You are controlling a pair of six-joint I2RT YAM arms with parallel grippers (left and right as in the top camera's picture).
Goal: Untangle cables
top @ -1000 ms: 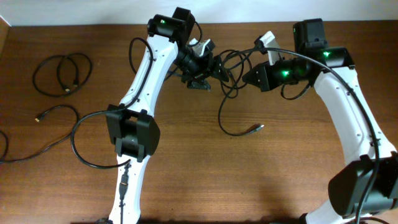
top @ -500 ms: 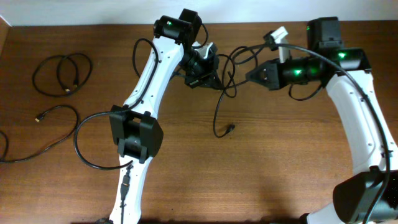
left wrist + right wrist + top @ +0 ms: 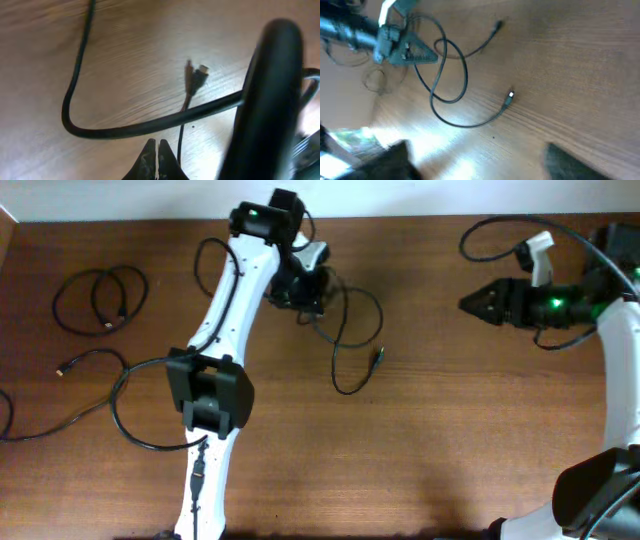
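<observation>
1. Left gripper (image 3: 308, 292), far centre: fingertips pressed together. In the wrist view the loose cable (image 3: 345, 391) runs just beside them; we cannot tell whether it is pinched.
2. Right gripper (image 3: 468, 302), far right: jaws spread, nothing between them.
3. The loose cable loops from the left gripper onto the table (image 3: 450, 440), with its plug (image 3: 380, 358) to the right. Other cables (image 3: 100, 300) lie far left, well apart.
4. Versus half a second ago, the right gripper has let go and swung right, and the plug has slid farther away.
</observation>
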